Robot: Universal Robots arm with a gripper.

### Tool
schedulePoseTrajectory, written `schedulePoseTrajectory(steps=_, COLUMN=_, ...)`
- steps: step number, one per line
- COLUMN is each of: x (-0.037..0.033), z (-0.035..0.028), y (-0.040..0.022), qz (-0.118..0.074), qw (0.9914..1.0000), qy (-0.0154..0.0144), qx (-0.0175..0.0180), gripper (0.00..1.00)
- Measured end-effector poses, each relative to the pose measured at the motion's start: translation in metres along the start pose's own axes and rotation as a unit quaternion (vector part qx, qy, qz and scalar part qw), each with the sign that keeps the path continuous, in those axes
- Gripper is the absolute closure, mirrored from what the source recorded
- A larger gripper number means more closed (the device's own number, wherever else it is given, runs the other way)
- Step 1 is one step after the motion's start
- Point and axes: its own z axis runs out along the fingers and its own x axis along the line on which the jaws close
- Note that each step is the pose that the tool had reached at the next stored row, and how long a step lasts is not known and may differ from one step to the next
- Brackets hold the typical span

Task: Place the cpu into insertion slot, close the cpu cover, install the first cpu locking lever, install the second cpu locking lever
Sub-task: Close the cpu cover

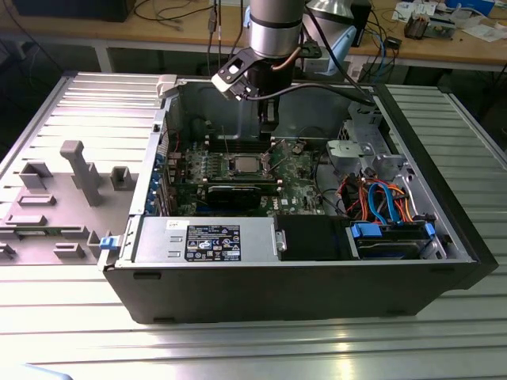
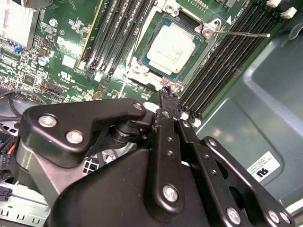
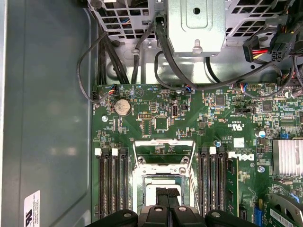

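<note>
Ribbed metal table (image 1: 71, 332); wooden bench w/ cables runs across the top of the exterior view. PC case (image 1: 317, 277) lies on its side, lid off, centre of frame. Grey plastic fixtures (image 1: 79, 170) sit on the table at the exterior view's left. Power supply (image 1: 210, 240) w/ label runs along the case's near wall. Blue/orange cables (image 1: 380, 198) are toward the exterior view's right.

Arm (image 1: 273, 32) comes down from upper centre into the case. Gripper (image 1: 268, 125) hangs over the green board (image 1: 297, 186), slightly above and to the exterior view's right of the cpu (image 1: 242, 165). A gap between gripper and board is visible.

Gripper, second wrist view (image 2: 165, 94): black fingers (image 2: 163, 123) pressed together, no gap, nothing between them. First wrist view (image 3: 167, 195) agrees: two tips side by side, empty.

Cpu (image 2: 173, 46): silver top, sits flat inside the socket (image 2: 139, 71), square w/ the rim. Fingertips are near one corner of the socket; contact w/ rim can't be told. In the first wrist view the cpu (image 3: 151, 191) is partly hidden behind the fingertips, inside the socket (image 3: 163, 169).

Cover (image 3: 164, 142): thin silver frame, looks tipped up off the socket on the gripper's side. Board shows through its cut-out. Not down on the cpu.

Lever rod (image 2: 244, 33): thin wire, runs out from a socket corner, free end over the black memory slots (image 2: 222, 64).

Coin battery (image 3: 123, 107) sits on the board beyond the cover.
</note>
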Motion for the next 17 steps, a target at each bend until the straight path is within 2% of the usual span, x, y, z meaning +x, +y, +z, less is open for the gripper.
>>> schedulePoseTrajectory(steps=11, x=0.0000, z=0.0000, y=0.0005, qz=0.000, qw=1.00000, qy=0.0000, qx=0.0000, gripper=0.89)
schedulePoseTrajectory(steps=17, x=0.0001, z=0.0008, y=0.0088, qz=-0.001, qw=1.00000, qy=0.0001, qx=0.0000, gripper=0.89)
